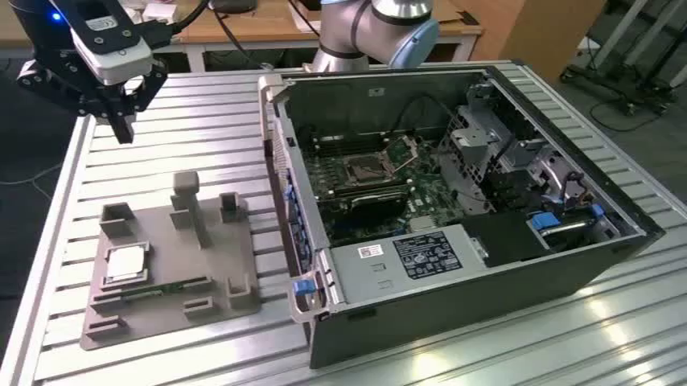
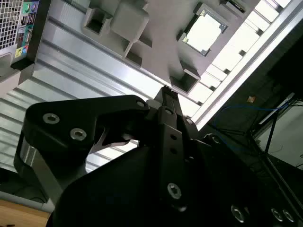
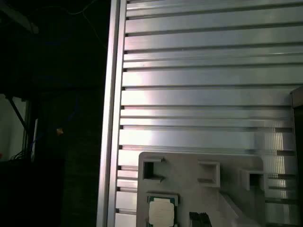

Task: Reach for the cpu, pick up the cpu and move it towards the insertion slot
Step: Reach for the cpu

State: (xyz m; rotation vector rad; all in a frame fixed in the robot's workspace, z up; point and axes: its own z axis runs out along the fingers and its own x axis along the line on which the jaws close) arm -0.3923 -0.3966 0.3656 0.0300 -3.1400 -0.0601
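Gripper (image 1: 122, 129) hangs over bare table (image 1: 204, 104) slats, exterior view's left. Fingers pressed together, nothing held. Cpu (image 1: 125, 263) lies flat in grey tray (image 1: 161, 233), well apart from gripper. Insertion slot (image 1: 365, 167) sits inside open computer case (image 1: 429, 301), beside tray.

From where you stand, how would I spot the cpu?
At the exterior view's left, beside the open computer case, a grey holder lies on the slatted table. The cpu is the flat shiny silver square on it, unlike the long green memory stick beside it.
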